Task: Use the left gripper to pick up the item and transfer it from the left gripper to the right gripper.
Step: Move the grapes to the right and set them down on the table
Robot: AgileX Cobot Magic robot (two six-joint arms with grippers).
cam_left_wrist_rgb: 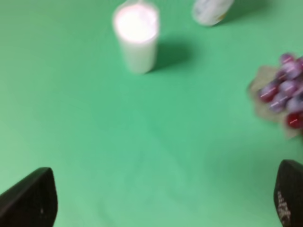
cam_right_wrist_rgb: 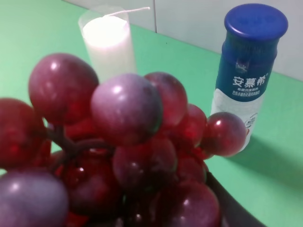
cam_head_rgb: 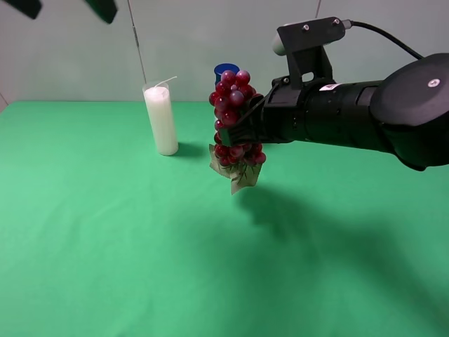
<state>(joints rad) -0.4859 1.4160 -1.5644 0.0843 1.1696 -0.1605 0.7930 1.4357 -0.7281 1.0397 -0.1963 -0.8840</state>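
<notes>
The bunch of dark red-purple grapes (cam_head_rgb: 235, 116) hangs upright in the air, its tan-green leaf (cam_head_rgb: 238, 175) at the lower end. My right gripper (cam_head_rgb: 244, 128) is shut on it from the right, above the green table. In the right wrist view the grapes (cam_right_wrist_rgb: 118, 142) fill the picture. My left gripper (cam_head_rgb: 66, 8) is raised at the top left, open and empty, well away from the grapes. In the left wrist view its fingers (cam_left_wrist_rgb: 28, 203) are spread wide, and the grapes (cam_left_wrist_rgb: 281, 92) show at the edge.
A white candle (cam_head_rgb: 161, 119) stands left of the grapes on the green table (cam_head_rgb: 140, 246). A blue-capped bottle (cam_head_rgb: 224, 70) stands behind the grapes, mostly hidden. Both also show in the right wrist view, the candle (cam_right_wrist_rgb: 109, 42) and the bottle (cam_right_wrist_rgb: 246, 71).
</notes>
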